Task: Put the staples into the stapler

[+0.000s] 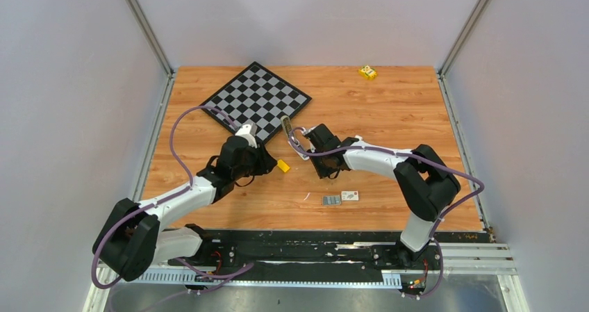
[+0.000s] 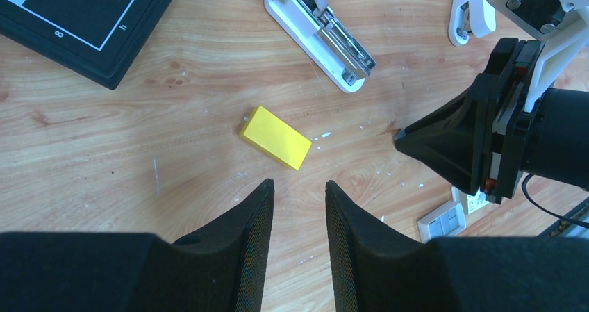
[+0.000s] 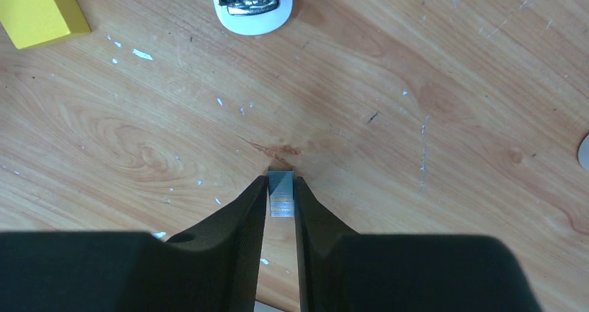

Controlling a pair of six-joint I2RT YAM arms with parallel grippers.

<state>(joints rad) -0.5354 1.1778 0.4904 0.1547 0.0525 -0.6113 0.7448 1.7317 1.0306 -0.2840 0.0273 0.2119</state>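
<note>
In the right wrist view, the right tool (image 3: 280, 187) is pinching the staples (image 3: 280, 195), a short silvery strip standing upright between its two dark fingers, just over the wooden table (image 3: 430, 76). The rounded white front end of the stapler (image 3: 251, 3) is showing at the top edge, well apart from the strip. A yellow block (image 3: 38, 10) is lying in the top left corner.

In the left wrist view, the left tool (image 2: 299, 190) is hovering with its fingers spread and nothing between them. The yellow block is lying flat just beyond it. Farther off, the stapler is lying open on its white base, its shiny metal tray facing up. A chessboard (image 2: 76, 20) is filling the top left corner. The right tool is reaching in from the right, its tip down near the table.

In the top view, both arms are meeting mid-table, with the stapler lying beside the chessboard's near corner. Spare staple strips (image 1: 331, 200) and a small white box (image 1: 350, 196) are lying side by side toward the near edge. A small yellow item (image 1: 367, 72) is sitting at the far edge.
</note>
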